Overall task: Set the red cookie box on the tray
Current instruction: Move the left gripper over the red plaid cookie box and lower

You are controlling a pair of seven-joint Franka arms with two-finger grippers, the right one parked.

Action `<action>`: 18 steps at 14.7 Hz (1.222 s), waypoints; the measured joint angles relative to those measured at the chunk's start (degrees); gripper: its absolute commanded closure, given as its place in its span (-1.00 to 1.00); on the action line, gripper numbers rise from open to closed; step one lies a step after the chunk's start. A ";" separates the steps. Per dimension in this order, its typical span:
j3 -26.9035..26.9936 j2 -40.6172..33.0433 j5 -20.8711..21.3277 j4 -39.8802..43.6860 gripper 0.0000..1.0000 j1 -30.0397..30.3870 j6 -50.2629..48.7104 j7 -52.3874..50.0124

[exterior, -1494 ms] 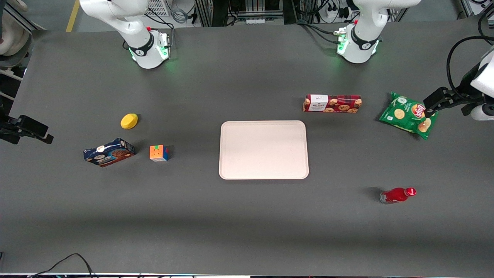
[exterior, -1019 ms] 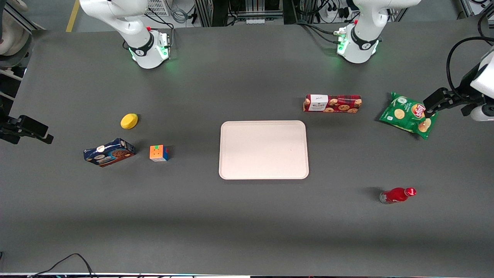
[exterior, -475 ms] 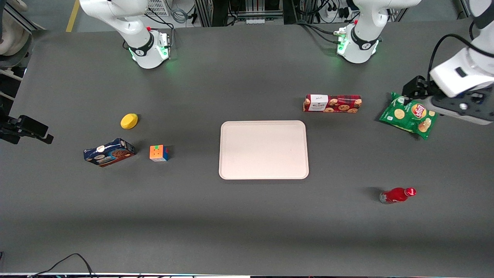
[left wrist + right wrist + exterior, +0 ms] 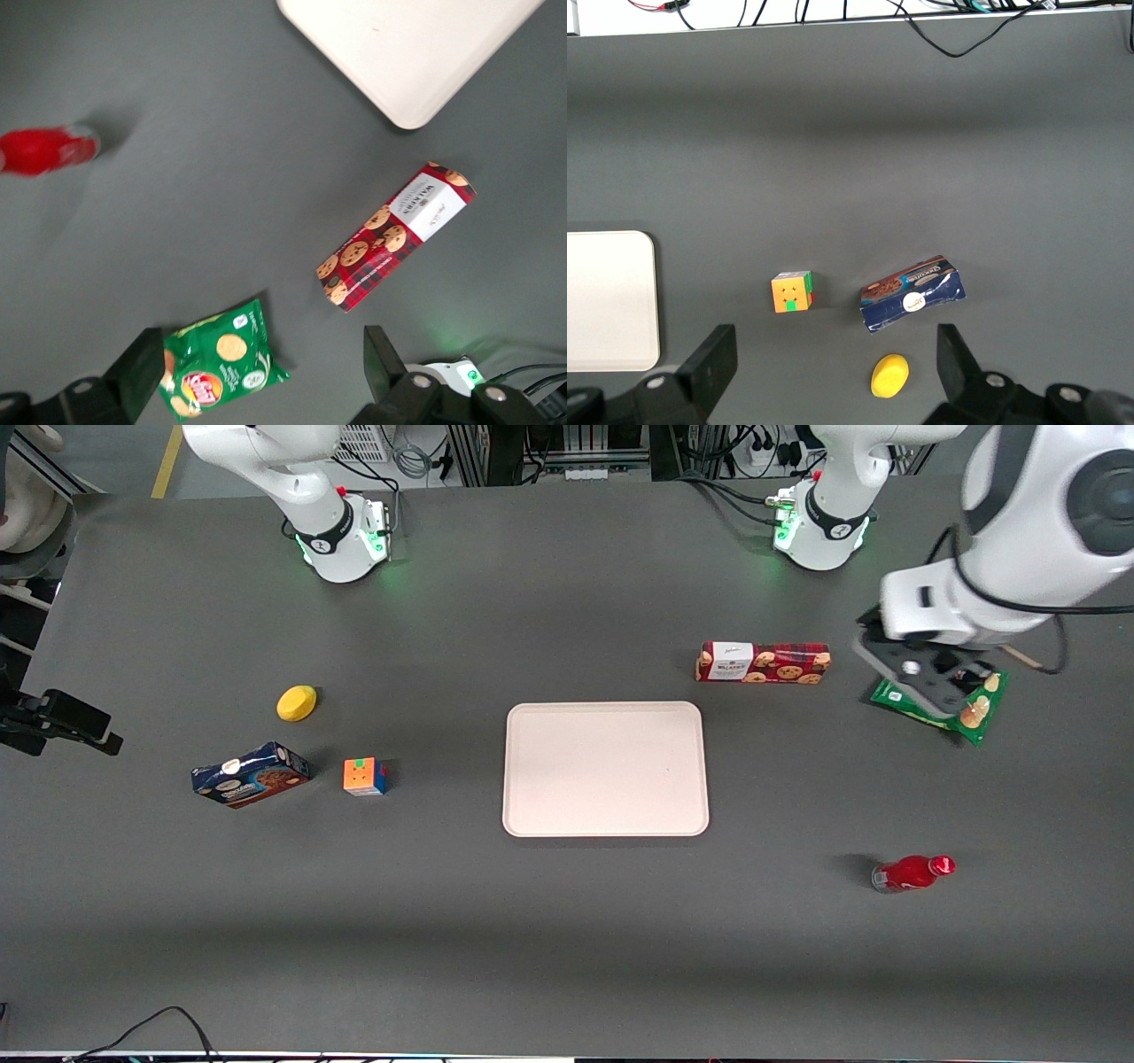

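The red cookie box [image 4: 764, 662] [image 4: 394, 235], a slim tartan carton with cookie pictures and a white label, lies flat on the table, a little farther from the front camera than the tray's corner. The pale cream tray [image 4: 606, 769] [image 4: 407, 44] [image 4: 607, 301] sits bare at mid-table. My left arm's gripper [image 4: 926, 682] [image 4: 261, 372] hovers open above a green chips bag, beside the cookie box toward the working arm's end. Nothing is between its fingers [image 4: 142, 367].
The green chips bag [image 4: 973, 710] [image 4: 217, 367] lies under the gripper. A red bottle [image 4: 912, 872] [image 4: 44, 150] lies nearer the front camera. A dark blue cookie box [image 4: 251, 774], a colour cube [image 4: 364, 776] and a yellow object [image 4: 297, 702] lie toward the parked arm's end.
The left arm has swung in from the table's end and now hangs over the chips bag, closer to the red cookie box. No object has moved.
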 measured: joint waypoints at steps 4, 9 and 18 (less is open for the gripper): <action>-2.94 -3.34 0.18 -11.86 -1.00 -0.03 11.63 6.89; -8.84 -9.55 0.26 -29.14 -1.00 -0.07 24.56 12.65; -13.77 -11.98 -7.80 -48.45 -1.00 -0.80 45.94 23.70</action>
